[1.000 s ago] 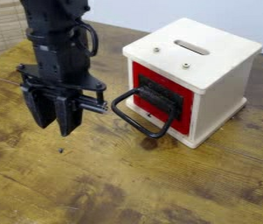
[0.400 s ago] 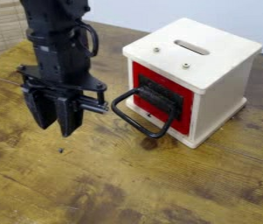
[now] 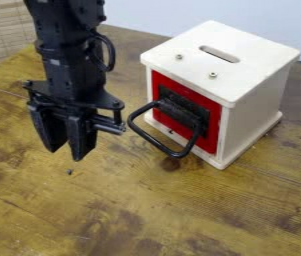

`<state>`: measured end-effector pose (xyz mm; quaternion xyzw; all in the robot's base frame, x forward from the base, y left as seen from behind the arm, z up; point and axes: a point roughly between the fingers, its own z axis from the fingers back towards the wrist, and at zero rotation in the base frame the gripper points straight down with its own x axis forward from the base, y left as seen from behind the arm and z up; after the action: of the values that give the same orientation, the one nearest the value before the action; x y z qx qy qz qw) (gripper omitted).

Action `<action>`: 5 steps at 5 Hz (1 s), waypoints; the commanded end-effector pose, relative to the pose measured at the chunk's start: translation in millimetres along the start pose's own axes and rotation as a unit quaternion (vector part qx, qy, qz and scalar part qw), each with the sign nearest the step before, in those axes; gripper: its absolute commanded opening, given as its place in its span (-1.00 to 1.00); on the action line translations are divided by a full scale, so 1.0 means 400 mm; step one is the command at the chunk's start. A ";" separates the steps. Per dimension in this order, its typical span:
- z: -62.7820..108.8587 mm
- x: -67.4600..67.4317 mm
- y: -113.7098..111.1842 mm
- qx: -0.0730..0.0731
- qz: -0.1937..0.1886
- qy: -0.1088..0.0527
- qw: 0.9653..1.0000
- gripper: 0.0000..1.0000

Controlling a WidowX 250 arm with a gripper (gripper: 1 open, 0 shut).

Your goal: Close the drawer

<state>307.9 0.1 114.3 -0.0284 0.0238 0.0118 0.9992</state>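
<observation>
Camera view shows the wooden table (image 3: 180,215) with a small white box (image 3: 253,85) at about two o'clock from centre, and the drawer (image 3: 182,108) set in its red front. That front faces eight o'clock, its black loop handle (image 3: 157,130) lying long across that line, from ten to four o'clock. Fingers (image 3: 78,135) hang narrow, holding nothing, just beside the loop. A push off-axis could slide the light box rather than seat the drawer, or snag the handle.
</observation>
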 end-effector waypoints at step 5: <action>-0.022 0.020 -0.005 -0.005 0.003 0.004 1.000 1.00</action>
<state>309.2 -1.5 92.0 -0.0338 0.0544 0.0170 0.9978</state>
